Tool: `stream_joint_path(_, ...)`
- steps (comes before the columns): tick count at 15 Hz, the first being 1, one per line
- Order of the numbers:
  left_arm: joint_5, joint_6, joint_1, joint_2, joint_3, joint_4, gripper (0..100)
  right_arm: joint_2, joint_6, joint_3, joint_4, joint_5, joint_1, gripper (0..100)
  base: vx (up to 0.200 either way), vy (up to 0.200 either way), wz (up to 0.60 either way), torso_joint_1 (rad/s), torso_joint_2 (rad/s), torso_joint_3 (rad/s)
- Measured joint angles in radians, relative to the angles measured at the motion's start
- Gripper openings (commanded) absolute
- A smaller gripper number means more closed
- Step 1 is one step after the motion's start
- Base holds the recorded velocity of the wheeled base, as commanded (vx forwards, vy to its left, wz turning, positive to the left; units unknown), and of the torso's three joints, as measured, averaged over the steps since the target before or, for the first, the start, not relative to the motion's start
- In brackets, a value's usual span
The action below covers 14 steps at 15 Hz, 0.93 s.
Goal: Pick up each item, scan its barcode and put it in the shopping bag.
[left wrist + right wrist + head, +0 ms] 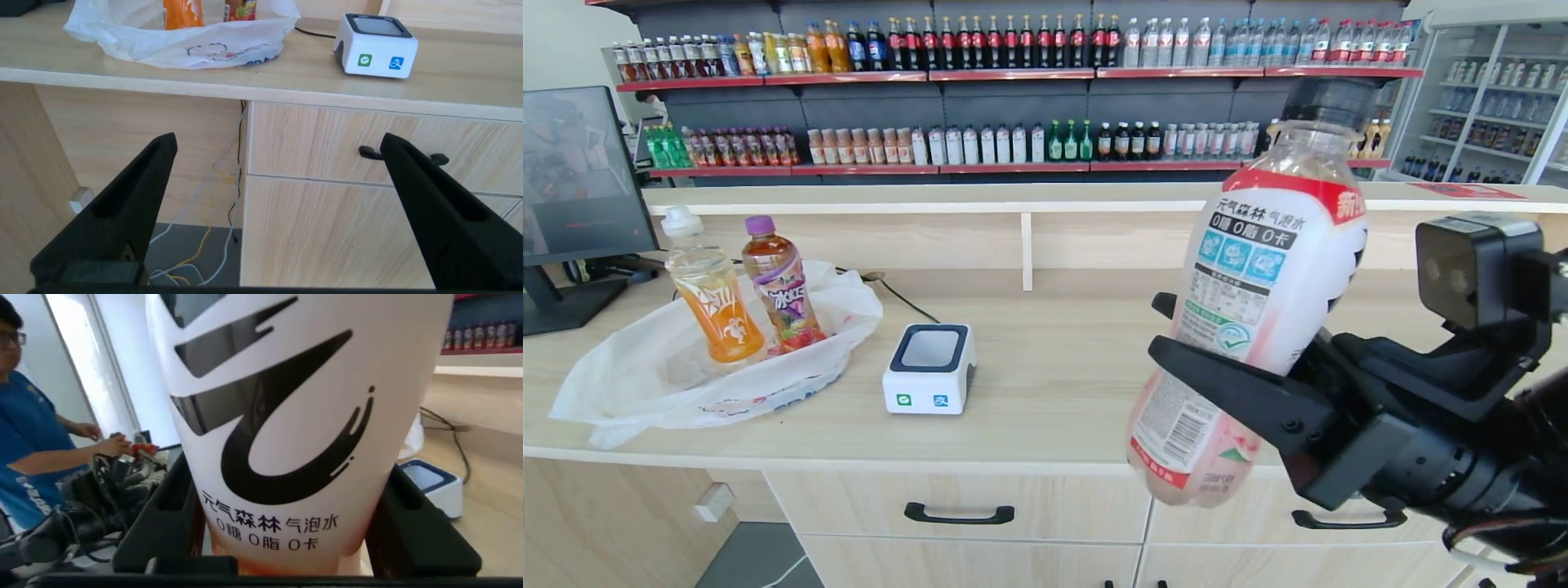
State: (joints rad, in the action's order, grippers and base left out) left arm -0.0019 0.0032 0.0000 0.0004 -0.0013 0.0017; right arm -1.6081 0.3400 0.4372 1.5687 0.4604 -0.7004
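Observation:
My right gripper (1168, 325) is shut on a pink and white bottle (1258, 286) with a black cap, held tilted above the right part of the wooden counter (1054, 408). Its barcode faces my head camera. In the right wrist view the bottle (294, 433) stands between the fingers (163, 514). The white scanner (929, 367) sits mid-counter, left of the bottle. The white shopping bag (629, 367) lies at the left with an orange bottle (715, 294) and a purple-capped bottle (780, 286) upright in it. My left gripper (278, 143) hangs open and empty below counter level, facing the drawers.
A monitor (580, 180) stands at the counter's far left. A raised ledge (1029, 200) runs along the back, with drink shelves behind it. A cable (907, 298) trails from the scanner toward the bag. Drawer handles (958, 514) sit under the counter's front edge.

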Motion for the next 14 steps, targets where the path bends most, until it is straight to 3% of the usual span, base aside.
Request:
stream_joint_path(3, 0.0, 0.0, 0.0, 0.0, 0.0, 0.0, 100, -0.057, -0.106, -0.01, 0.0, -0.041, 0.125, 0, 0.0, 0.0, 0.0, 0.0, 0.0, 0.0)
stream_joint_path(7, 0.0, 0.0, 0.0, 0.0, 0.0, 0.0, 100, -0.104, -0.186, -0.018, 0.001, -0.087, 0.196, 0, 0.0, 0.0, 0.0, 0.0, 0.0, 0.0)
stream_joint_path(11, 0.0, 0.0, 0.0, 0.0, 0.0, 0.0, 100, -0.151, -0.415, -0.038, 0.0, -0.103, 0.261, 0, 0.0, 0.0, 0.0, 0.0, 0.0, 0.0)
stream_joint_path(14, 0.0, 0.0, 0.0, 0.0, 0.0, 0.0, 100, -0.144, -0.481, -0.05, 0.0, -0.234, 0.317, 0, 0.0, 0.0, 0.0, 0.0, 0.0, 0.0)
